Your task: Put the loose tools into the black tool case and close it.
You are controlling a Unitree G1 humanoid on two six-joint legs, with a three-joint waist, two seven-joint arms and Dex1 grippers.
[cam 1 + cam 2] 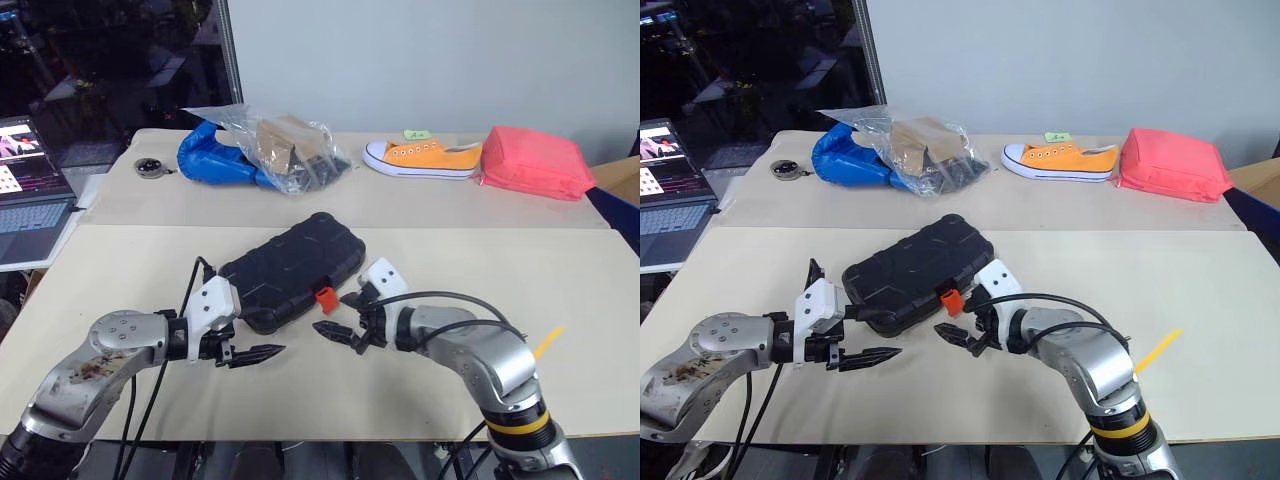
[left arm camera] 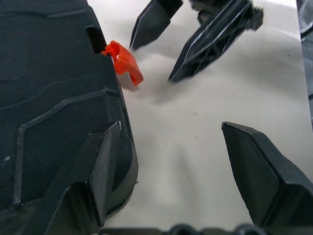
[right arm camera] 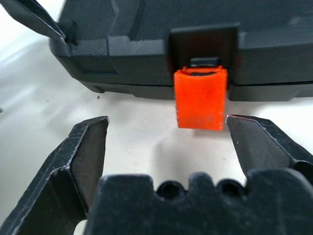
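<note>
**A:** How far along are we?

**B:** Nearly finished, I'd judge. Nearest, the left gripper [image 1: 262, 352] and right gripper [image 1: 333, 324] hover over the table [image 1: 400, 400], both with fingers apart and holding nothing. Just past them the black tool case [image 1: 290, 268] lies with its lid down.

**A:** No loose tools left out?

**B:** None visible on the table. What's left is the orange latch [image 3: 201, 97] at the case's five o'clock edge: it hangs down, seemingly unfastened, directly in front of the right gripper.
</note>
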